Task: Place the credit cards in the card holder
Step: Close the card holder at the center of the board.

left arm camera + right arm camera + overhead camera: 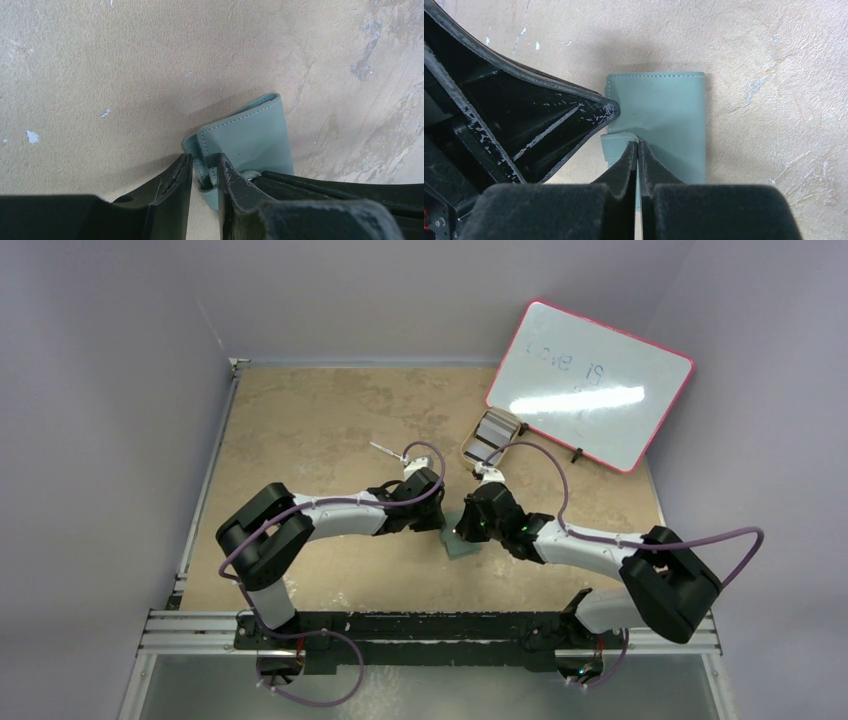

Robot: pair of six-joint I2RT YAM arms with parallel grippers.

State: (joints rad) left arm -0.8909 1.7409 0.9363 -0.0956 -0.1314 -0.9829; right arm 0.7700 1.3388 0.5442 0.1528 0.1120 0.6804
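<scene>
Holder (pixel 462 548) is lying on the table (pixel 320 420) near its middle, and in the top view we are seeing the left gripper (pixel 441 524) and right gripper (pixel 468 526) meeting over it from opposite sides. The cards (pixel 490 435) are sitting in a beige tray (pixel 466 454) well apart, beside the whiteboard (pixel 590 385). We are judging that no card can be loaded until the holder is spread open.

In the left wrist view, the left gripper's jaws are standing a narrow gap apart, and a corner of the holder (pixel 250 135) is inside that gap, so we are reading it as not yet clamped. The gripper appears not to be anchoring any layer yet.

In the right wrist view, the right gripper (pixel 638 150) is closed almost fully, pinching a thin flap at the holder's (pixel 664 105) near edge. One left finger (pixel 574 120) is touching the cover just beside it. We are judging that the two grippers are placed at separate layers for parting them.

The table is tan and mottled, with pale chips and scuffs. Plain grey walls (pixel 100 390) are enclosing it on three sides.
</scene>
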